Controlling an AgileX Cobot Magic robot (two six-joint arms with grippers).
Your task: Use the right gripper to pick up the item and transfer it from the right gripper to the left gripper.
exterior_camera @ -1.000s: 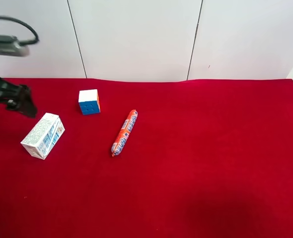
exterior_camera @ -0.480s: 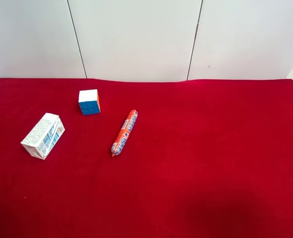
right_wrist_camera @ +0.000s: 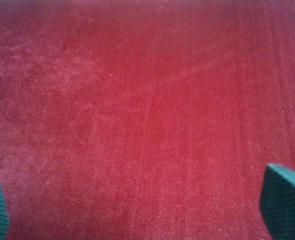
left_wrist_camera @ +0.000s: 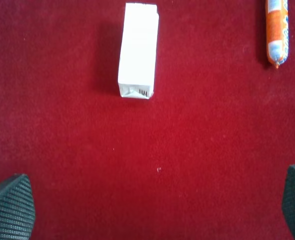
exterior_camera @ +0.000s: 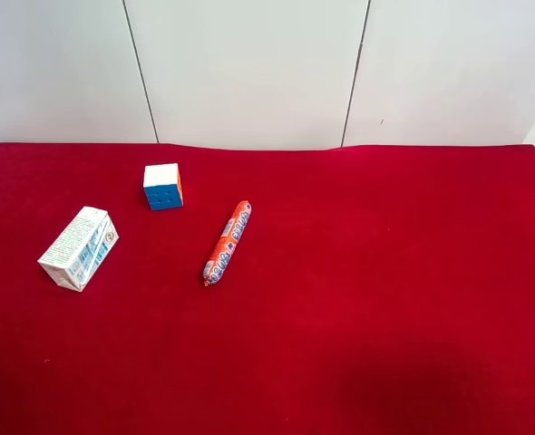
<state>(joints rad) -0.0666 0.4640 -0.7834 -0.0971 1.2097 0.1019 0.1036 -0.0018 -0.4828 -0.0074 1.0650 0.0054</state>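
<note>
- The item (exterior_camera: 78, 247) is seen lying on its side on the red cloth (exterior_camera: 385, 299), at the left of the exterior high view, well apart from both grippers.
- The puzzle cube (exterior_camera: 163, 186) is found a bit farther back and to its right; the orange sausage (exterior_camera: 228, 242) is laid out further right.
- The right gripper (right_wrist_camera: 147, 210) is spread wide over bare cloth, nothing held.
- The left gripper (left_wrist_camera: 152, 205) is also wide open and empty, with the item (left_wrist_camera: 138, 50) and sausage tip (left_wrist_camera: 277, 30) caught in its wrist view.
</note>
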